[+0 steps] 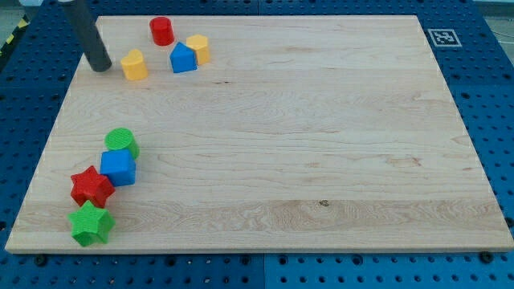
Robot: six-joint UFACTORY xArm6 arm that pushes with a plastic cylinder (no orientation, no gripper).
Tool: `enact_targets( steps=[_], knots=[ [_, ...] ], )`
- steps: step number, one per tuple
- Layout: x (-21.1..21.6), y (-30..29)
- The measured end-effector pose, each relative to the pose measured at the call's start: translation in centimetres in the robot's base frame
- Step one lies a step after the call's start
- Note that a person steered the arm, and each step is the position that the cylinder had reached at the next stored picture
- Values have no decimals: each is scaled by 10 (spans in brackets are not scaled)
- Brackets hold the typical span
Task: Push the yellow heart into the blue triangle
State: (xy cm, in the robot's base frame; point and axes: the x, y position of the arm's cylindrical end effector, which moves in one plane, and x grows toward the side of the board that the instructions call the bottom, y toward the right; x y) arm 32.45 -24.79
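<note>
When scanning up from the bottom-left corner, meet a green star (90, 223) first, touching a red star (91, 186) just above. Then a blue cube (119, 167) pressed against that, then a green cylinder (121, 142). All strung along the left edge of the board (321, 160), well apart from the job.

Further up, near the top-left corner, find my tip (100, 66) planted just left of the yellow heart (134, 65), near but seemingly not touching. No jaws to spread or pinch: only a plain dark rod, holding nothing. Beyond the heart, toward the right edge, find the blue triangle (183, 59) across a short gap. Behind it, a yellow block (198, 48) pressed close. Just beside, nearer the top edge, a red cylinder (161, 31).

Likely trouble from here:
- Pushing off-centre, spinning the heart off the rod and sliding it past the triangle on the bottom side.
- Drifting toward the top edge and clipping the red cylinder.
- Shoving too hard after contact, driving the triangle into the yellow block and scattering the cluster.

Hard to make out:
- Tip and heart touching or not.
- Triangle and yellow block truly in contact or merely overlapping in view.
- Exact shape of that second yellow block, possibly hexagonal.
- Upper part of the rod, cut off at the view's top.
</note>
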Motion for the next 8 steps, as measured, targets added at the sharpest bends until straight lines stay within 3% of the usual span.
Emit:
enact_targets(
  steps=[2, 5, 6, 8],
  knots=[
    [6, 49],
    [12, 77],
    [21, 77],
    [31, 20]
  ],
)
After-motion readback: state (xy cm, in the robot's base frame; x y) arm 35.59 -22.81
